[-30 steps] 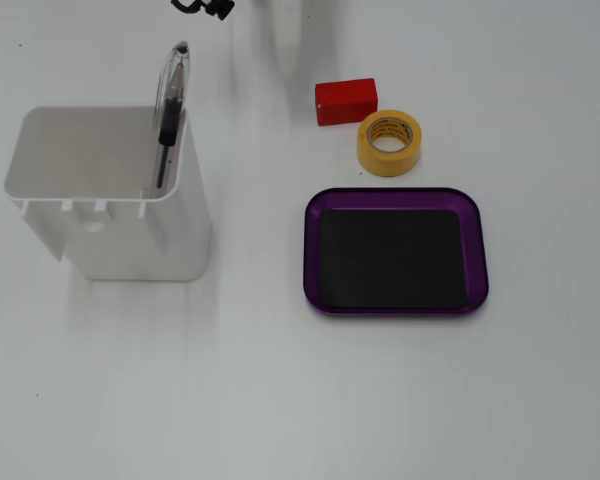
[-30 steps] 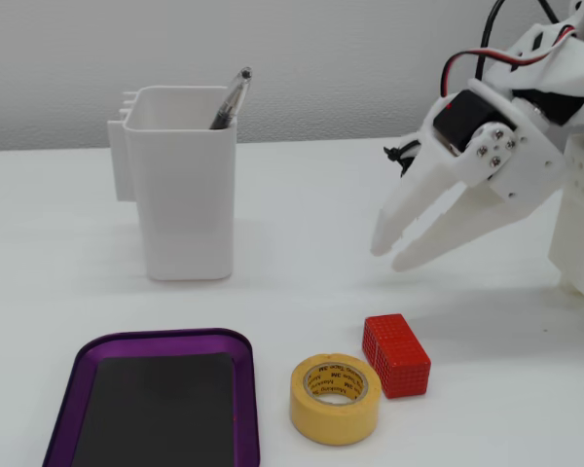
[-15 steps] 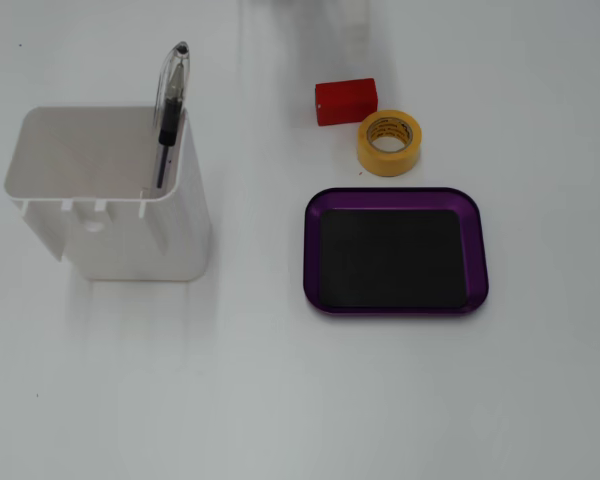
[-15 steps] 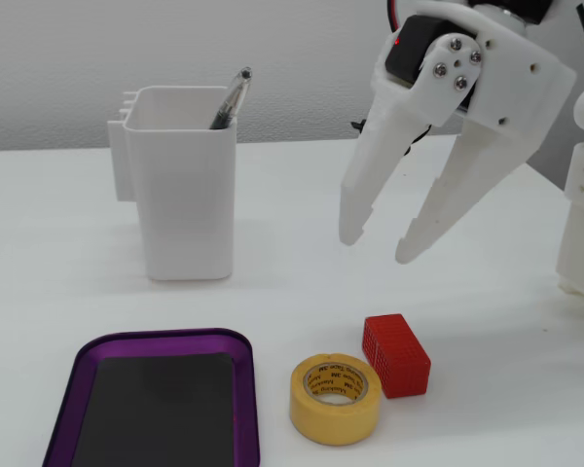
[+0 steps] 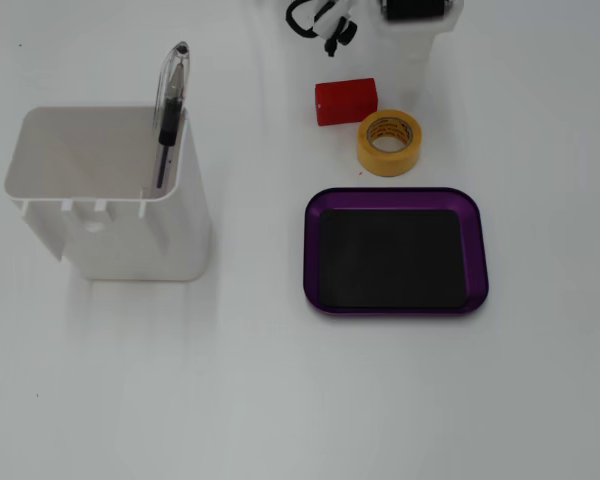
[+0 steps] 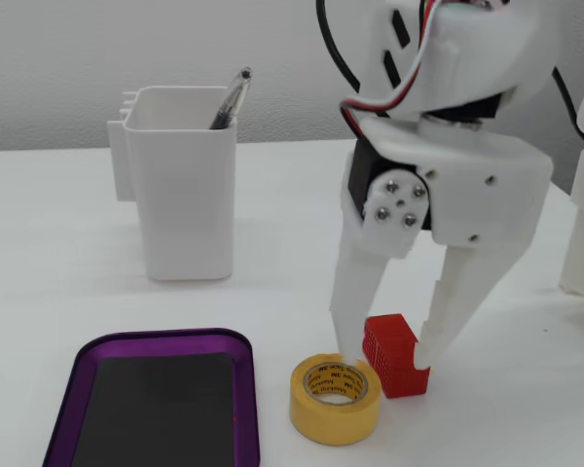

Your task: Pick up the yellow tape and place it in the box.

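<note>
White plastic end effector [image 6: 384, 355] slightly open, pinching nothing, tips straddling the red block [image 6: 397, 354] from above. Just at 7 o'clock of the block in that fixed view: yellow tape [image 6: 336, 399], flat on the bench [image 6: 58, 253], hole up, near the purple box [image 6: 243, 389] at its 9 o'clock. Probably light, stiff enough across the ring, slightly slick outside; best gripped with one finger inside the core, one on the outer wall. Farther out at 11 o'clock, white container [image 6: 185, 195] with a pen [image 6: 231, 97].
</note>
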Controlling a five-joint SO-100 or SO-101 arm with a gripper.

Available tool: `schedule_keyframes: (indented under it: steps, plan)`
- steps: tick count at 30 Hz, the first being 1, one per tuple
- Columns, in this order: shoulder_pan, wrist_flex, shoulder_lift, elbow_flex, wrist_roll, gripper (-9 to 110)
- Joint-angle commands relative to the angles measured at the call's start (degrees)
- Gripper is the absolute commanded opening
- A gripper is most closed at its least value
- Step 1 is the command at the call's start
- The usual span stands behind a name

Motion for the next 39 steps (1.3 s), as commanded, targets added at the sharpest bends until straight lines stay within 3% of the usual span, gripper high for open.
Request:
schedule_keyframes:
  steps: [1,19,23,26,39]
  plan:
    - [0.09,-1.67,-0.79,1.14,0.44,12]
    - [0.53,-15.64,-1.41,10.63,-0.26,12]
    - [0.53,-17.31,-1.41,12.22,-0.35,6]
    - [0.53,-18.28,-1.41,12.74,-1.67,1]
    - [0.44,-13.97,2.29,3.16,-3.6,-1]
